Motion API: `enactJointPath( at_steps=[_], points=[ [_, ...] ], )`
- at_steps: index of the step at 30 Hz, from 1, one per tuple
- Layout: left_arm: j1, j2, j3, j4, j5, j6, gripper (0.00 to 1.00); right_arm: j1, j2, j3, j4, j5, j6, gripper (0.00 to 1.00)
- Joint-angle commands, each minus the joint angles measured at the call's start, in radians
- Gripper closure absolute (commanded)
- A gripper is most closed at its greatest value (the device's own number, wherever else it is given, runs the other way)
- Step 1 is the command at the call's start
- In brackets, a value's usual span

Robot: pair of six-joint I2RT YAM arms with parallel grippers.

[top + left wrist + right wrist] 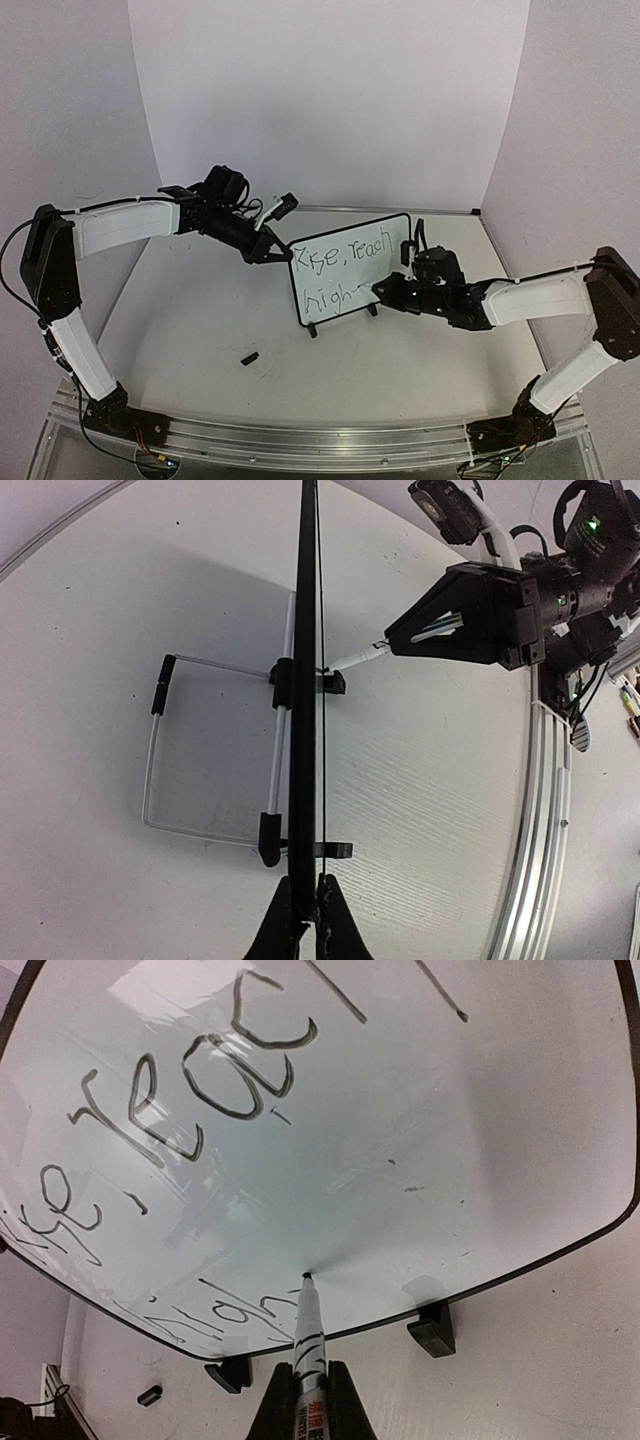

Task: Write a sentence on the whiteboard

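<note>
**A:** How far along is the sentence [340,257]?

**B:** "Rise, reach" fills the top line and "high" begins the second. That word looks finished to me.

**A:** And the whiteboard [345,277]?

**B:** It stands mid-frame on the bench [200,330]. The left gripper [272,252] pinches its upper-left edge. The right gripper [308,1400] pinches a marker [307,1330], whose tip touches the board just right of "high".
</note>
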Motion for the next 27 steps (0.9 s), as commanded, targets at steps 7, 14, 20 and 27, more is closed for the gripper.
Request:
enactJointPath(
  at_steps=[7, 14, 20, 27],
  points=[
    [-0.023, 0.039, -0.019, -0.125, -0.055, 0.04, 1.0, -0.007, 0.009, 0.046, 0.024, -0.053, -0.035, 1.0],
    [-0.023, 0.036, -0.019, -0.126, -0.056, 0.04, 1.0, -0.007, 0.043, 0.048, 0.03, -0.066, -0.027, 1.0],
    [-0.023, 0.036, -0.019, -0.126, -0.056, 0.04, 1.0, -0.007, 0.048, 0.023, 0.022, -0.04, 0.004, 1.0],
    [-0.024, 0.038, -0.019, -0.125, -0.054, 0.04, 1.0, -0.007, 0.048, 0.005, 0.005, -0.015, 0.026, 1.0]
  ],
)
